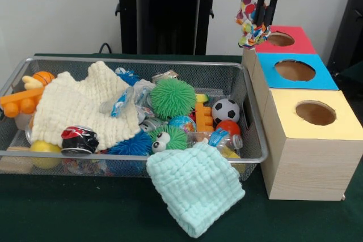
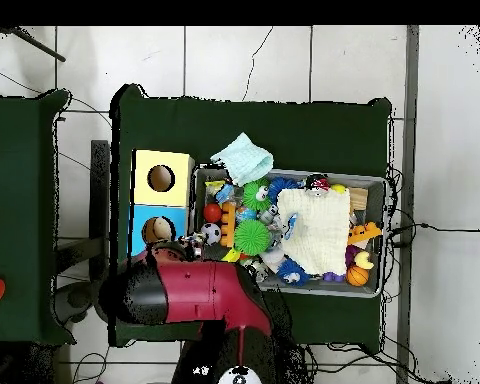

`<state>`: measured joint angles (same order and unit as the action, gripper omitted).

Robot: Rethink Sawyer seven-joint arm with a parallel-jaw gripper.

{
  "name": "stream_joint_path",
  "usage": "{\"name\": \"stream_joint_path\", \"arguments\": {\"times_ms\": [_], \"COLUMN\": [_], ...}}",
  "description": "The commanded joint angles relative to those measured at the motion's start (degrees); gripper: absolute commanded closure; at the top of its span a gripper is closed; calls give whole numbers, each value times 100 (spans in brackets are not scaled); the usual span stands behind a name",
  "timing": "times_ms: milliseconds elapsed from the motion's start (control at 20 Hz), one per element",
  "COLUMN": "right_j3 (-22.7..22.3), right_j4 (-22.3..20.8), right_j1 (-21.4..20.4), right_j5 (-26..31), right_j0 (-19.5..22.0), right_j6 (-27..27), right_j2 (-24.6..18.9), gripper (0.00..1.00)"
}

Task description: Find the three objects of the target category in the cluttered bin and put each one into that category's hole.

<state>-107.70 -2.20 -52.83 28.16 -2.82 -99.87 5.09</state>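
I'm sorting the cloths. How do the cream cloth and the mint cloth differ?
The cream cloth lies spread inside the wire bin, over toys; the mint cloth hangs bunched over the bin's near rim onto the table. The cream one looks larger. Both share a quilted, waffle texture.

One wire-mesh metal bin (image 1: 252,118). Three wooden boxes with round holes on top: one yellow-topped (image 1: 334,126), one blue-topped (image 1: 267,65), one red-topped (image 1: 302,42). Two quilted cloths: one cream (image 1: 79,106), one pale mint (image 1: 195,184). Two green spiky rubber balls: one plain (image 1: 173,97), one with googly eyes (image 1: 167,138). One black-and-white miniature football (image 1: 226,110). One crushed drink can (image 1: 79,140). One small orange basketball (image 1: 43,77). One multicoloured patterned cloth piece (image 1: 249,22) held in the gripper (image 1: 266,8).
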Motion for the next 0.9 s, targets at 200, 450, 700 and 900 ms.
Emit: {"name": "stream_joint_path", "arguments": {"times_ms": [200, 450, 700, 900], "right_j3": [-454, -279, -26, 303], "right_j4": [74, -80, -169, -193], "right_j1": [-372, -325, -118, 36], "right_j5": [445, 581, 572, 774], "right_j0": [797, 779, 611, 396], "right_j6": [376, 180, -35, -233], "right_j2": [-1037, -1105, -1107, -1017], "gripper": [100, 100, 100, 100]}}
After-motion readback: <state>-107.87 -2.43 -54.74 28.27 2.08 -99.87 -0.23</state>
